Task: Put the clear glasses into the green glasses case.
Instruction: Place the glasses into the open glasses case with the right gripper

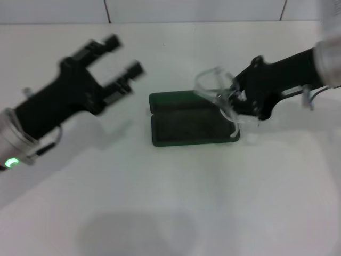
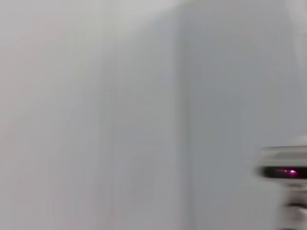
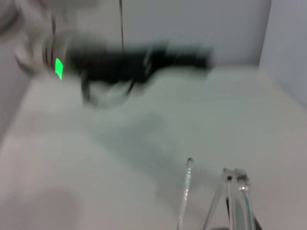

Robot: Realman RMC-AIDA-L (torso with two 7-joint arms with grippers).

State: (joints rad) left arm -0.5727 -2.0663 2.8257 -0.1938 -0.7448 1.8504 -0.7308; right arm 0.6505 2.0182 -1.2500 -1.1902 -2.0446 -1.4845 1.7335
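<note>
Head view: the green glasses case (image 1: 193, 126) lies open on the white table (image 1: 170, 202), near the middle of the work area. Two dark green halves are visible, a narrow strip at the far side and a wider panel toward the robot, joined along a lengthwise seam. No lettering or brand mark can be read on the case from this view.

The right gripper (image 1: 233, 100) is above the right end of the case, its black body reaching in from the right. It is clamped on the clear glasses (image 1: 216, 90), which are held off the table, tilted, with the wraparound lens curving up and to the left of the fingers and one thin clear arm slanting down toward the case's right end. Whether that arm touches the case cannot be told.

Right wrist view: the clear arms of the glasses (image 3: 229, 199) show close to the camera; the left arm appears blurred farther off, with a green indicator light (image 3: 59, 68).

The left gripper (image 1: 123, 58) is raised over the table to the left of the case, well apart from it, its two black fingers (image 1: 112, 42) spread and holding nothing. A green light (image 1: 11, 162) glows on its wrist.

Left wrist view: only a blank pale surface and a small magenta light (image 2: 289, 172) at the edge; no writing is legible
</note>
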